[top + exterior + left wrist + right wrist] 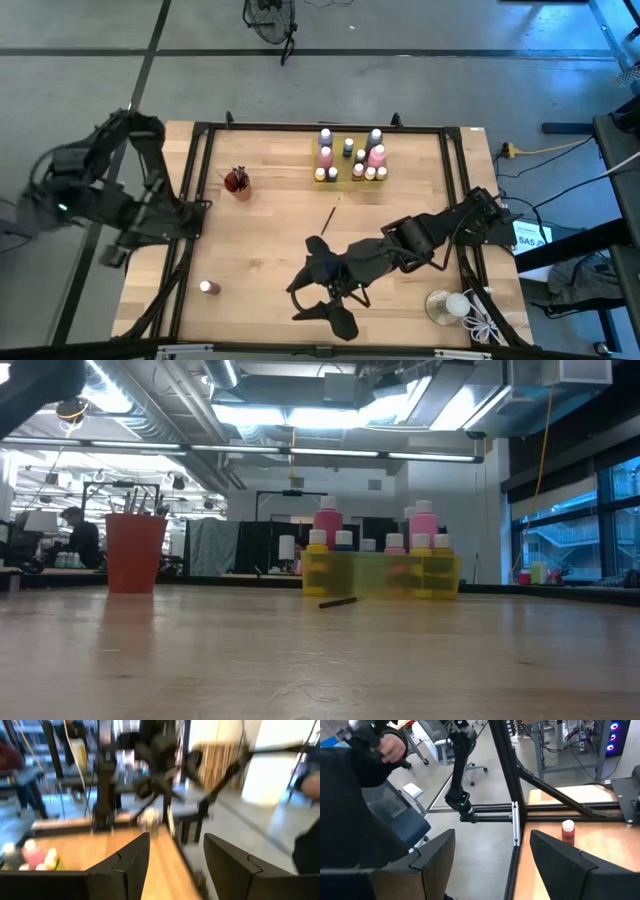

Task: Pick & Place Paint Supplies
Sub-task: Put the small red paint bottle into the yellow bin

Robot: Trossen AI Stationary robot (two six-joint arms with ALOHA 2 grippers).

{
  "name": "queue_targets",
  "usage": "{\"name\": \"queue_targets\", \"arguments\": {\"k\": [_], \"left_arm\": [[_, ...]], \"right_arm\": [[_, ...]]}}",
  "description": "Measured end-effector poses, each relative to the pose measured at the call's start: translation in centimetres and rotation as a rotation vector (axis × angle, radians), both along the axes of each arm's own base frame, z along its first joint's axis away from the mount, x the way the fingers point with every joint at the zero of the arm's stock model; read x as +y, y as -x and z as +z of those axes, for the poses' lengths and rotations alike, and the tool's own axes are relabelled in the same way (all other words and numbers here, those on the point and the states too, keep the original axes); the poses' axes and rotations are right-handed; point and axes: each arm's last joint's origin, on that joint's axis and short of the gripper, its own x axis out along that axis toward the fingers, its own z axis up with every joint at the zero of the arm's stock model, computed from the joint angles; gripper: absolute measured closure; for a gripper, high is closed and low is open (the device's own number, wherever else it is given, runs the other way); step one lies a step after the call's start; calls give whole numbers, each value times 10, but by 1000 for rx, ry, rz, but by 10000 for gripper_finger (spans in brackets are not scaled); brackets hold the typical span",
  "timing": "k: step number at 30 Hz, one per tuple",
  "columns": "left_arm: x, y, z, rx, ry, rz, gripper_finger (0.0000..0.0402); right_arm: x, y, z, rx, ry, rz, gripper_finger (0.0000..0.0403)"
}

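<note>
Several white-capped paint bottles stand in a yellow tray at the table's far middle. To its left, a red cup holds brushes. One dark paintbrush lies flat on the wood in front of the tray. A small red bottle with a white cap stands alone near the front left. My right gripper hovers open above the table's near middle, pointing toward that bottle, nothing between its fingers. My left gripper is open at the table's left edge, holding nothing.
A clear round dish with a white ball and cord sits at the front right, beside my right arm. The black frame rail runs along the table's left edge. A person in dark clothing is beyond the table's left side.
</note>
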Motion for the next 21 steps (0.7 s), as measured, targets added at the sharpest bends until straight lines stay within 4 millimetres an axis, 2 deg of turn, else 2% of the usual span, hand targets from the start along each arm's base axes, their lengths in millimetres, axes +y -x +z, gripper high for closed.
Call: {"name": "queue_targets", "arguments": {"k": [4, 10, 14, 18, 21], "left_arm": [[-4, -18, -23, 205, -82, 2, 219], [-25, -52, -63, 737, -137, 34, 219], [-45, -68, -85, 1067, -198, -38, 219], [-62, -81, -101, 1205, -280, -119, 219], [-69, -87, -108, 1239, -352, -184, 219]], "right_arm": [[2, 1, 0, 14, -27, -7, 142], [1, 1, 0, 23, -37, -15, 142], [0, 1, -3, 46, -23, -16, 142], [0, 2, -5, 59, -6, -13, 142], [0, 2, -5, 51, 14, -5, 142]]}}
